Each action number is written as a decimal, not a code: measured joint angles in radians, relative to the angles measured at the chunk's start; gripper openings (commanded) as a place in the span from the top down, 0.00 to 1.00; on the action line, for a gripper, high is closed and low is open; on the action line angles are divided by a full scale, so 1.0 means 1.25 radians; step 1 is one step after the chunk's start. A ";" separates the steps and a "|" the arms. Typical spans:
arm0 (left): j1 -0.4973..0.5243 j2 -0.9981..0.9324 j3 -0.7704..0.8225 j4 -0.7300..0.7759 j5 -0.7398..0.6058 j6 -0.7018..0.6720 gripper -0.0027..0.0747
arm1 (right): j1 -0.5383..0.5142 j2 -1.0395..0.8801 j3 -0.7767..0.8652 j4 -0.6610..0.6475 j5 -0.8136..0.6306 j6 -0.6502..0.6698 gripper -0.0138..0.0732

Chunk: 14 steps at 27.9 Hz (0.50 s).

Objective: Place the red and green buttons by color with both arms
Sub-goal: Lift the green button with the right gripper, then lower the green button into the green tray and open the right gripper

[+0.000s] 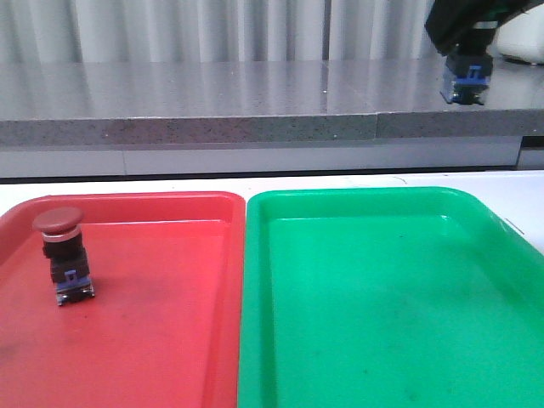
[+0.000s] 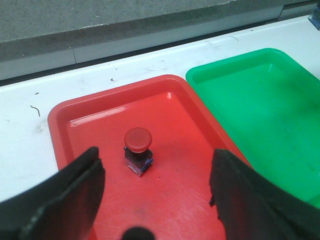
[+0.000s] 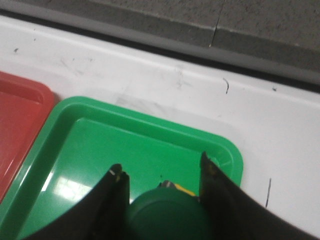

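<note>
Front view: red button [image 1: 65, 256] stood upright in the red tray [image 1: 161, 340], toward 9 o'clock of the frame, cap up, blue clip on the tray floor. Green tray [image 1: 382, 340] sat just beside it at 3 o'clock, rims touching or nearly so. At 1 o'clock, high up, the right gripper [image 1: 466, 64] hung with a black body and blue base clip showing below it, well above the trays; the cap colour was hidden here. Left arm not visible in this view.

Left wrist view: left gripper [image 2: 155, 200] was spread wide, fingers [image 2: 65, 195] either side, nothing between them. Red button sat apart from both, out ahead of the jaws. Part of the green tray showed beyond.

Right wrist view: right gripper's fingers [image 3: 112, 200] were closed against the green button [image 3: 167, 217], its green cap filling the gap between them, held over the green tray's far corner. Only this view showed the cap colour; only the front view showed how high it hung.

Handling, my guess: the buttons looked light, rigid, hard plastic and metal, not fragile. The domed cap seemed smooth and likely slippery, so a hold lower on the square black body or collar would be surer. Top-heavy on a narrow base, so it could tip if released from height or tilted.
</note>
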 measured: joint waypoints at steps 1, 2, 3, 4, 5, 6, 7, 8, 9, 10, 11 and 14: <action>0.000 0.000 0.000 0.000 0.000 0.000 0.40 | 0.007 -0.022 0.027 0.000 -0.007 0.000 0.56; 0.000 0.000 0.000 0.000 0.000 0.000 0.40 | 0.011 -0.040 0.060 0.000 -0.018 -0.001 0.56; 0.000 0.000 0.000 0.000 0.000 0.000 0.40 | 0.014 -0.052 0.092 0.000 -0.028 -0.002 0.56; 0.000 0.000 0.000 0.000 0.000 0.000 0.40 | 0.015 -0.063 0.122 0.000 -0.042 -0.002 0.56; 0.000 0.000 0.000 0.000 0.000 0.000 0.40 | 0.017 -0.067 0.145 0.000 -0.056 -0.002 0.56; 0.000 0.000 0.000 0.000 0.000 0.000 0.40 | 0.017 -0.071 0.171 0.000 -0.073 -0.002 0.56; 0.000 0.000 0.000 0.000 0.000 0.000 0.40 | 0.017 -0.071 0.195 0.000 -0.095 -0.002 0.56; 0.000 0.000 0.000 0.000 0.000 0.000 0.40 | 0.017 -0.069 0.213 0.000 -0.118 -0.002 0.56; 0.000 0.000 0.000 0.000 0.000 0.000 0.40 | 0.017 -0.066 0.233 0.002 -0.142 -0.002 0.56; 0.000 0.000 0.000 0.000 0.000 0.000 0.40 | 0.017 -0.060 0.249 0.006 -0.167 -0.002 0.56; 0.000 0.000 0.000 0.000 0.000 0.000 0.40 | 0.017 -0.050 0.259 0.010 -0.185 -0.002 0.56; 0.000 0.000 0.000 0.000 0.000 0.000 0.40 | 0.017 -0.013 0.273 0.021 -0.233 -0.002 0.56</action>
